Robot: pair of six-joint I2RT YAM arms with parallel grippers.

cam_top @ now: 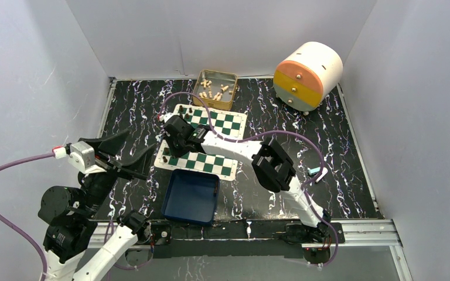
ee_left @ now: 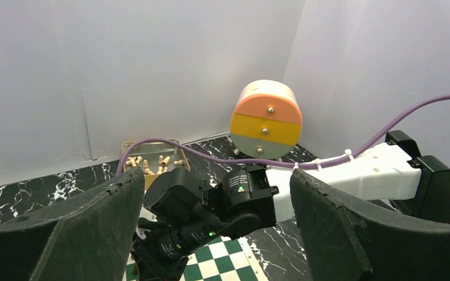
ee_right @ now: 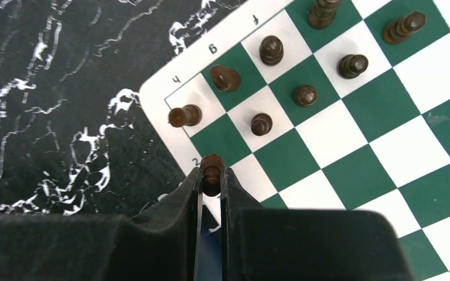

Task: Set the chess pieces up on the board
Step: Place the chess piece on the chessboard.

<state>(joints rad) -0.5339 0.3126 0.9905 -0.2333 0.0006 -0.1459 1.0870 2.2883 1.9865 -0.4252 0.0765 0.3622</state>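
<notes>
Pinching a dark pawn (ee_right: 211, 165), right hand (ee_right: 211, 178) sits over a corner of the board (ee_right: 387, 146); other chess pieces (ee_right: 261, 123) stand nearby; left hand (ee_left: 215, 181) gapes wide.

One right gripper (ee_right: 212, 180), jaws pinched on a single dark-brown chess piece (ee_right: 212, 165) at the white border of the board (ee_right: 387, 146). Eight further dark pieces (ee_right: 305, 95) on squares near that corner. Black, white-veined table (ee_right: 53, 88) alongside.
</notes>
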